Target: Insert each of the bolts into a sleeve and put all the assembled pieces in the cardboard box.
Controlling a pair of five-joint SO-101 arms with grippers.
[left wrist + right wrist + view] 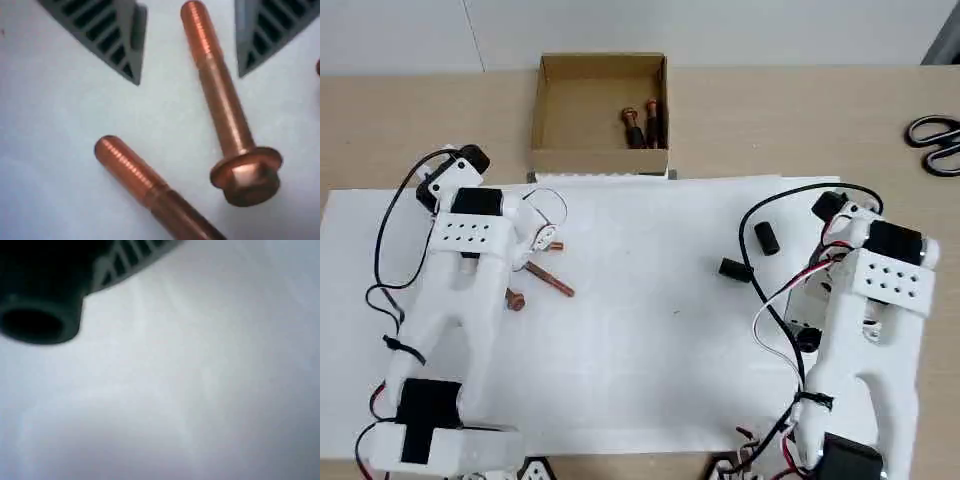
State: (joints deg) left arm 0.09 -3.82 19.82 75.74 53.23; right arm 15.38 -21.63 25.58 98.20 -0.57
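Left wrist view: the left pincer (187, 77) is being held wide open just above the white sheet (60, 150). Its two ribbed fingers (107, 35) are standing on either side of the threaded end of a copper bolt (220, 105) without touching it. That bolt is lying flat on the sheet, and a second bolt (145, 185) is lying near it, apart from it. In the high view both are being shown toward the left edge of the surface (770, 110), beside the left arm.

In the right wrist view the right pincer (82, 287) is being shown closed on a black sleeve (37, 315), whose open bore is facing the camera. Two more sleeves (766, 237) are lying loose on the sheet toward the right edge, just beside that arm.

The cardboard box (548, 110) is sitting at the middle of the far edge. Two assembled pieces (642, 125) are lying inside it, near its right-hand wall. Scissors (935, 143) are lying at the right edge, near the far corner.
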